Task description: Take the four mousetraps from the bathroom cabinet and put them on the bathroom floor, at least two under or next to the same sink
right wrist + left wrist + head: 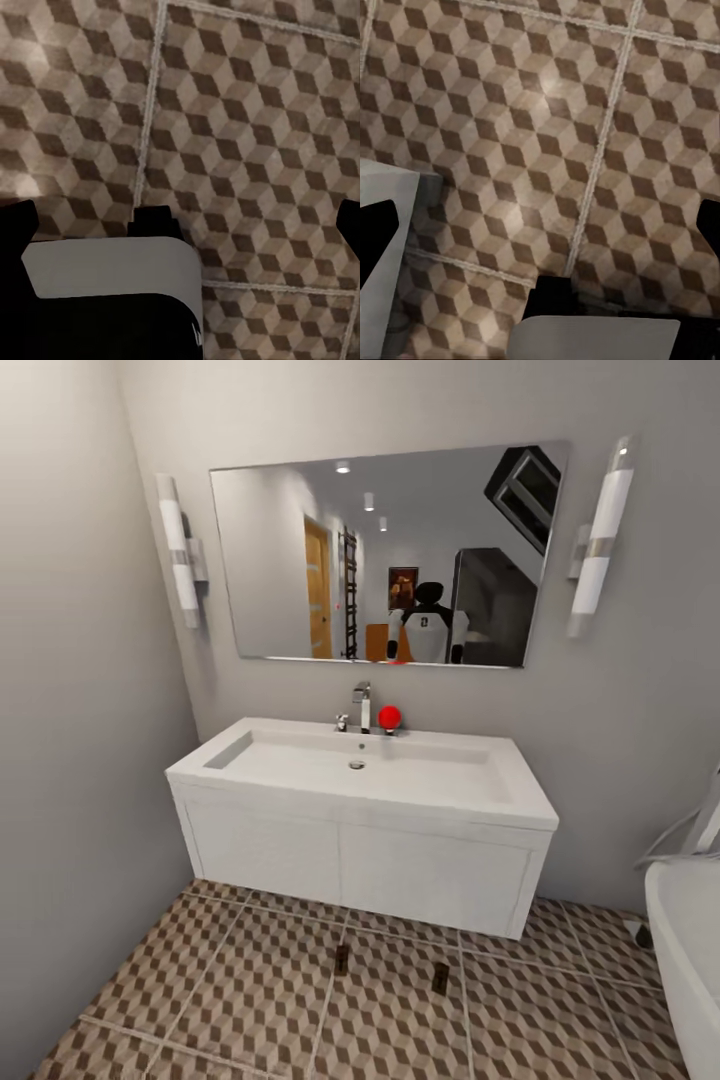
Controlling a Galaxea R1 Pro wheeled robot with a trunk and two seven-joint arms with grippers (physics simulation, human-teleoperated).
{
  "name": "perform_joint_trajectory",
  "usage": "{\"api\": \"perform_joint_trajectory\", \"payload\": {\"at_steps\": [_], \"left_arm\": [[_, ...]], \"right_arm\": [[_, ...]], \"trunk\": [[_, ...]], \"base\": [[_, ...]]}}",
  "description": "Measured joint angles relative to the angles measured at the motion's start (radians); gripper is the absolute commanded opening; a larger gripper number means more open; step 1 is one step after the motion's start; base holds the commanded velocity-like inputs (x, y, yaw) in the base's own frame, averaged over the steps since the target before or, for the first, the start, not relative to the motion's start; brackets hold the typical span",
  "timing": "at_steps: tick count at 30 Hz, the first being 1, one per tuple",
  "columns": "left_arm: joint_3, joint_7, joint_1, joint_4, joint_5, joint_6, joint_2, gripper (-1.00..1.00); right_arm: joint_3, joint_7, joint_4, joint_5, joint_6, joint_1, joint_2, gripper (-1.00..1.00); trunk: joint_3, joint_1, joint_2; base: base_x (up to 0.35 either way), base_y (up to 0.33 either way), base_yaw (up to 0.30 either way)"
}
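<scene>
From the head camera I'm facing the bathroom sink (365, 800) — a wide white basin hung on the grey wall, its metal tap (362, 707) at the back rim with a small red ball (389, 717) just beside it. Above hangs a mirror (385, 555) flanked by two tube lamps, and I can make out the robot's reflection in it. On the bathroom floor (230, 1000), just in front of the sink's cabinet front, lie two mousetraps: one (342, 959) towards the middle, the other (440, 979) nearer the bathtub (690, 950), whose white edge shows at the right. The two are apart from each other, both on the cube-patterned tiles.

From the left wrist camera I see tiles and pale grout lines, with dark finger edges at both sides of the frame — the left claw looks spread wide, holding nothing.

The right wrist camera gives much the same: tiles, dark finger edges far apart, nothing between them.
</scene>
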Motion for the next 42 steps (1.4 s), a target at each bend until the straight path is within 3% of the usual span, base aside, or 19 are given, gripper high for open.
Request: {"api": "perform_joint_trajectory", "payload": {"at_steps": [9, 25, 42], "left_arm": [[-0.001, 0.000, 0.000, -0.001, -0.001, 0.000, 0.003, 1.00], [-0.003, 0.000, 0.000, 0.000, -0.001, 0.000, 0.011, 1.00], [-0.004, 0.000, 0.000, 0.000, -0.002, 0.000, 0.013, 1.00]], "right_arm": [[0.000, 0.002, 0.000, 0.000, 0.000, 0.000, -0.001, 1.00], [0.000, 0.003, 0.000, 0.001, 0.000, 0.000, -0.002, 1.00], [0.001, 0.001, 0.000, 0.002, 0.000, 0.000, -0.004, 1.00]], "trunk": [[0.000, 0.000, 0.000], [0.000, 0.000, 0.000], [0.000, 0.000, 0.000]], "base": [[0.000, 0.000, 0.220], [0.000, 0.000, 0.070], [0.000, 0.000, 0.251]]}}
